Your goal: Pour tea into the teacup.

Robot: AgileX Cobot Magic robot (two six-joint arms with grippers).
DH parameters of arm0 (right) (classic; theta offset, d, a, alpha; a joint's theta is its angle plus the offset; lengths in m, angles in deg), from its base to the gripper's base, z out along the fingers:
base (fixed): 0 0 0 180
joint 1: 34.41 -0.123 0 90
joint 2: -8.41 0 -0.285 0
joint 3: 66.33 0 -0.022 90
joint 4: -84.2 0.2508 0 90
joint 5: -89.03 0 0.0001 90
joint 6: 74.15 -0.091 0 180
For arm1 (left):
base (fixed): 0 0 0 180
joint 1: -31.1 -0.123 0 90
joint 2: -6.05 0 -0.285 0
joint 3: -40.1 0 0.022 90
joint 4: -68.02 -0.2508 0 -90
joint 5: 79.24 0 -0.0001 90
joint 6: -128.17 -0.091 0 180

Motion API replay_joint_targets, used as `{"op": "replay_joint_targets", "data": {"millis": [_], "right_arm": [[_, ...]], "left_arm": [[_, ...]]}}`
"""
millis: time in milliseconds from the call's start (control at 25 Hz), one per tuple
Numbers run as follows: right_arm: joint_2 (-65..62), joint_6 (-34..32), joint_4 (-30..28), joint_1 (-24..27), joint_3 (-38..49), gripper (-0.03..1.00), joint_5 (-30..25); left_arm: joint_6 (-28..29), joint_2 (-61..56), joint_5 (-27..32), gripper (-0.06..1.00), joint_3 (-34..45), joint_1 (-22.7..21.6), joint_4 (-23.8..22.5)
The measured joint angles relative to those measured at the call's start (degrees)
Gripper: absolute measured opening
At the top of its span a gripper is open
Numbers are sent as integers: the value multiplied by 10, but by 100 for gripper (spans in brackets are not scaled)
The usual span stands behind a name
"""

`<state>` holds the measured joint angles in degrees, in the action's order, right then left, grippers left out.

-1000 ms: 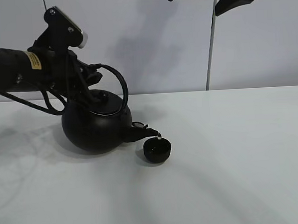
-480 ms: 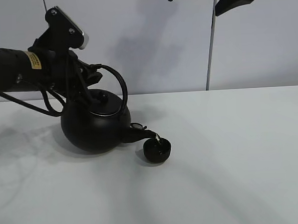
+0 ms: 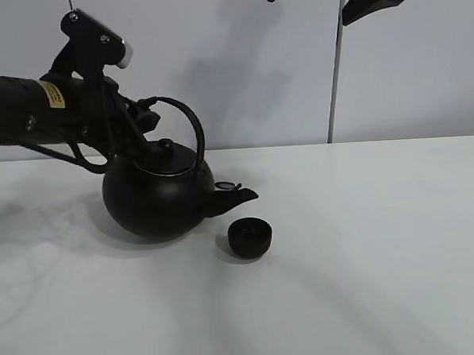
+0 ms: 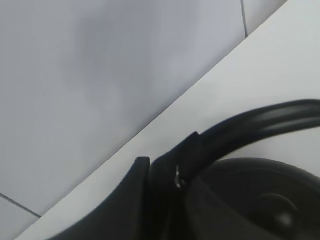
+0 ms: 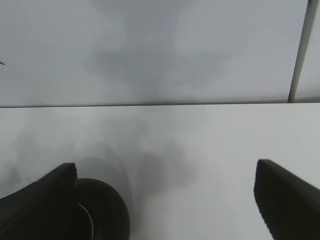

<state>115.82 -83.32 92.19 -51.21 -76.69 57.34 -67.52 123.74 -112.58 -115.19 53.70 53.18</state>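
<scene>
Grips the kettle (image 3: 155, 202) by its arched handle (image 3: 190, 123) with the left pincer (image 3: 142, 117); holds it level, spout (image 3: 240, 196) just above the teacup (image 3: 250, 237) on the table (image 3: 384, 257), pouring nothing; cannot tell the cup's fill; spreads the right pincer (image 5: 165, 165) wide, idle.

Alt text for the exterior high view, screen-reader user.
The left claw grips a black kettle by its arched handle, roughly level, spout above a small black teacup on a white table. No stream shows; the right claw hangs open at the top edge.
</scene>
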Motion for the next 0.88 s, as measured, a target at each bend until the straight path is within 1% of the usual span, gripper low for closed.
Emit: {"op": "replay_joint_targets", "data": {"millis": [120, 280, 360, 440, 600, 880], "right_arm": [[0, 0, 0, 0, 0, 66, 0], [0, 0, 0, 0, 0, 66, 0], [0, 0, 0, 0, 0, 66, 0], [0, 0, 0, 0, 0, 66, 0], [0, 0, 0, 0, 0, 66, 1], [0, 0, 0, 0, 0, 66, 1]], "left_arm": [[12, -2, 1, 10, 1, 0, 32], [11, -28, -5, 10, 26, 0, 91], [8, -41, -25, 10, 51, 0, 125], [5, -51, -55, 10, 77, 0, 148], [5, -56, -124, 10, 139, 0, 176], [4, -57, -194, 10, 212, 0, 196]]}}
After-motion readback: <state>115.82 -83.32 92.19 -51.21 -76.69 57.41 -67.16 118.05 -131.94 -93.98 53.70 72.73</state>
